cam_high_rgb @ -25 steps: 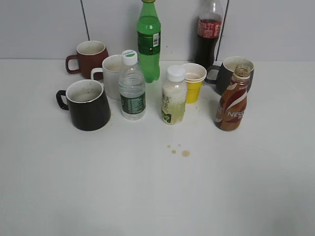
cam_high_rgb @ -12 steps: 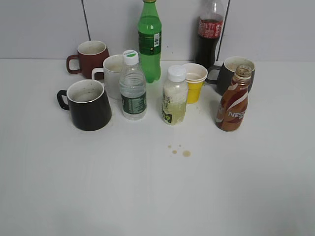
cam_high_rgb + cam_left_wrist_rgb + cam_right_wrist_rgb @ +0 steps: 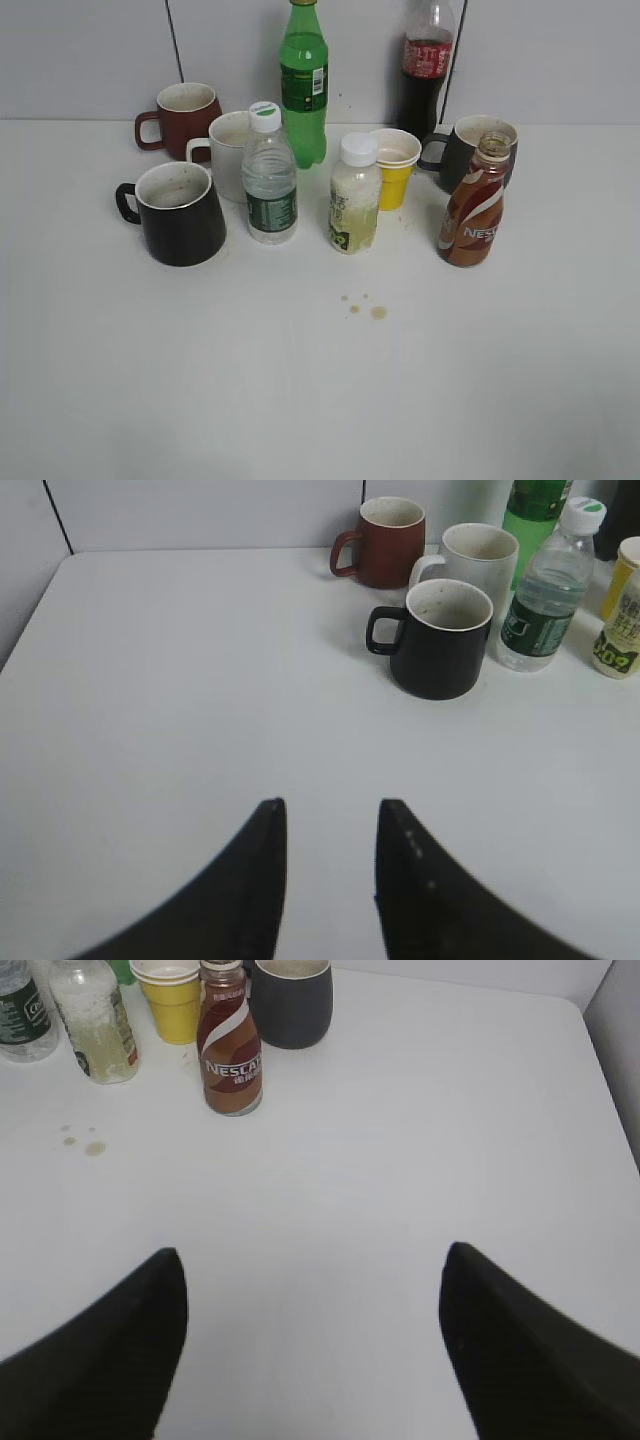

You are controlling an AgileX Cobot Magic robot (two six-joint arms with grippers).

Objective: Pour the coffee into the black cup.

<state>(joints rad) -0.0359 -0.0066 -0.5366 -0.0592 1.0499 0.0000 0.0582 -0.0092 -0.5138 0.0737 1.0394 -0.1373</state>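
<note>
The brown Nescafe coffee bottle (image 3: pixel 472 212) stands uncapped at the right of the table; it also shows in the right wrist view (image 3: pixel 229 1055). The black cup (image 3: pixel 178 212) stands upright at the left, handle to the left, and shows in the left wrist view (image 3: pixel 438 638). My left gripper (image 3: pixel 330 810) is open and empty, high over bare table well in front of the black cup. My right gripper (image 3: pixel 315 1255) is wide open and empty, well in front of the coffee bottle. Neither gripper shows in the exterior view.
A dark red mug (image 3: pixel 183 116), a white mug (image 3: pixel 228 150), a water bottle (image 3: pixel 269 180), a green soda bottle (image 3: pixel 302 85), a pale juice bottle (image 3: pixel 354 198), a yellow paper cup (image 3: pixel 394 166), a cola bottle (image 3: pixel 424 65) and a dark grey mug (image 3: pixel 470 145) stand around. Brown drops (image 3: pixel 366 306) lie mid-table.
</note>
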